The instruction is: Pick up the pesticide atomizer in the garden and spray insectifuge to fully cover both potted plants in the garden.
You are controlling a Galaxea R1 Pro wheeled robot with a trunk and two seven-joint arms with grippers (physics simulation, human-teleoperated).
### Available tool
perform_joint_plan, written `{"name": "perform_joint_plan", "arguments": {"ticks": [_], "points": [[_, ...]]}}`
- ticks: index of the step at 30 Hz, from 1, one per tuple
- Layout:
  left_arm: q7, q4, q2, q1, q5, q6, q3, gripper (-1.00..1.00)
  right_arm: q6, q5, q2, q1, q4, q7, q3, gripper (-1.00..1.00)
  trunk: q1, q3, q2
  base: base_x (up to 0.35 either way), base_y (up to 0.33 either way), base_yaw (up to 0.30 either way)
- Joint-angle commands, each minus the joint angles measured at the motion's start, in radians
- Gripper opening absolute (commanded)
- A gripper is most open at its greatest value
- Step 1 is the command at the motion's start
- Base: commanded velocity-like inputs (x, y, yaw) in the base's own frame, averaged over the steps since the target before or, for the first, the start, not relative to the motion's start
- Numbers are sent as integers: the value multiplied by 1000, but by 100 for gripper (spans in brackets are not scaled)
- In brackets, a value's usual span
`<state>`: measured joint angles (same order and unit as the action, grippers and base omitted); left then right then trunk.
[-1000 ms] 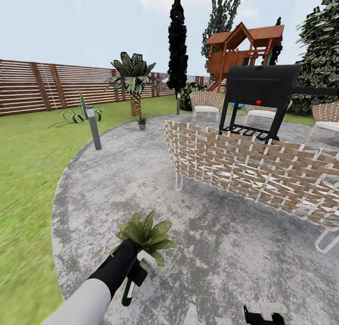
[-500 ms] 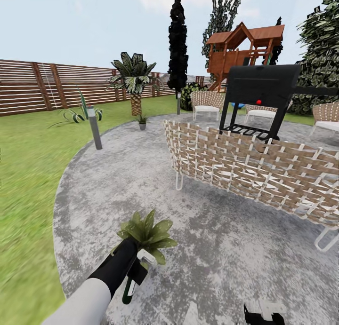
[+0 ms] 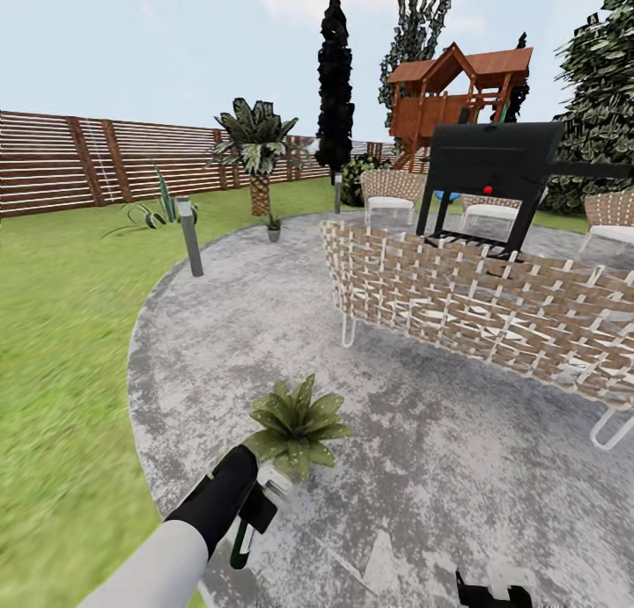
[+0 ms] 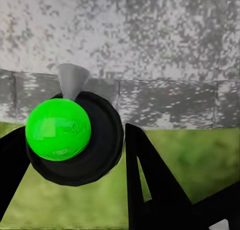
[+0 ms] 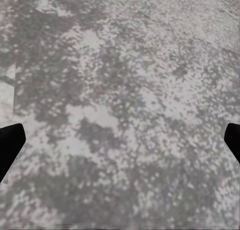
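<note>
1. Just ahead of our left gripper (image 3: 249, 513), the nearer potted plant (image 3: 297, 423) sits on the grey paving (image 3: 423, 467); we judge the spraying step to be in hand, with the pickup already done.
2. Our left gripper is clamped around the pesticide atomizer (image 3: 244, 540). Its dark-green body hangs below the fingers and its pale trigger head (image 3: 276, 486) points toward the leaves.
3. From the left wrist, we look down on the bottle's round dark end with a bright green cap (image 4: 58, 129), black fingers (image 4: 150, 175) on either side.
4. The nozzle is near the rosette but not touching it. Next, we think, we back away from this plant, the nozzle drawing off from its leaves.
5. The second potted plant (image 3: 274, 227) stands well beyond the gripper, near the palm (image 3: 256, 150), so we would have to drive there afterwards.
6. Our right gripper (image 3: 493, 586) is low beside us; its fingertips (image 5: 10, 142) sit wide apart over bare paving, holding nothing.
</note>
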<state>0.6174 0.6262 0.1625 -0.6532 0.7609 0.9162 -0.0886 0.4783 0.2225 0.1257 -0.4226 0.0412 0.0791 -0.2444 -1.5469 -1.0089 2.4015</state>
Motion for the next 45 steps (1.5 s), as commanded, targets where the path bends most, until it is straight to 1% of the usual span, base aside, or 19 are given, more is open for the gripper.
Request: {"name": "perform_joint_plan", "arguments": {"ticks": [1, 4, 7, 10, 13, 15, 18, 20, 22, 23, 26, 28, 34, 35, 41, 45], "points": [[10, -2, 0, 0, 11, 1, -2, -100, 3, 11, 0, -1, -1, 5, -6, 100, 1, -1, 0, -243, 189, 0], [10, -9, 1, 0, 11, -2, -2, -100, 3, 11, 0, -1, -1, 5, -6, 100, 1, -1, 0, -95, 64, 0], [9, -12, 0, 0, 11, -52, -1, -100, 3, 11, 0, -1, -1, 5, -6, 100, 1, -1, 0, -13, 9, 0], [8, -14, 2, 0, 10, -65, -1, -100, 3, 11, 0, -1, -1, 5, -6, 100, 1, -1, 0, 71, -70, 0], [7, -14, -1, 6, 9, -67, 4, -100, 3, 11, 0, -1, -1, 5, -6, 100, 1, -1, 0, 85, -121, 0], [7, -14, -4, 26, -11, -69, 5, -100, 3, 11, 0, -1, -1, 5, -6, 100, 1, -1, 0, 19, -28, 0], [7, -15, -2, 34, -46, -71, 4, -100, 3, 11, 0, -1, -1, 5, -6, 100, 1, -1, 0, 5, -7, 0], [6, -38, -2, 39, -69, -72, 4, -100, 3, 11, 0, -1, -1, 5, -6, 100, 1, -1, 0, 0, -1, 0], [-10, -77, -3, 45, -79, -74, 5, -100, 3, 11, 0, -1, -1, 5, -6, 100, 1, -1, 0, 0, 0, 0], [-19, -82, -5, 49, -80, -79, 5, -100, 3, 11, 0, -1, -1, 5, -6, 100, 1, -1, 0, -6, 0, 0], [-31, -87, -8, 54, -80, -127, 5, -100, 3, 11, 0, -1, -1, 5, -6, 100, 1, -1, 0, -173, 51, 0], [-33, -84, -10, 55, -80, -137, 6, -100, 3, 11, 0, -1, -1, 5, -6, 100, 1, -1, 0, -277, 157, -21], [-38, -73, -11, 55, -78, -140, 9, -100, 3, 10, 0, -1, -1, 3, -6, 100, 1, -1, 0, -279, 231, -122], [-38, -71, -11, 55, -80, -140, 10, -100, 3, 9, -6, -1, -1, 4, -6, 100, 1, -1, 0, -277, 236, -1], [-38, -69, -9, 55, -81, -141, 10, -100, 3, 9, -5, -1, -1, 5, -6, 100, 1, -1, 0, -277, 236, -5], [-38, -69, -8, 55, -81, -144, 8, -100, 3, 9, -5, -1, -1, 5, -6, 100, 1, 2, 0, -277, 233, -140]]}}
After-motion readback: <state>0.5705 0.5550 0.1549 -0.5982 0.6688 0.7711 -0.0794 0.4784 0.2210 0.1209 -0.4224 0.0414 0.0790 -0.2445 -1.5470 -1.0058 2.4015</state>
